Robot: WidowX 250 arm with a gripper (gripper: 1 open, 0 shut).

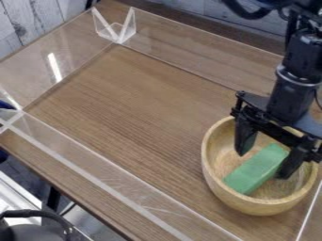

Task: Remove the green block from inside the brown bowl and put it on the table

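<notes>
Green block [257, 170] in brown bowl [221, 179] (unlabelled), end effector [272, 156] spread

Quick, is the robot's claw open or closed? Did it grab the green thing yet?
Gripper: open, fingers down inside the brown bowl, either side of the green block, not gripping it yet.

Flat bright green block [257, 169] lying slantwise inside round tan brown bowl [221, 184], on wood-grain table [126, 104]
</notes>
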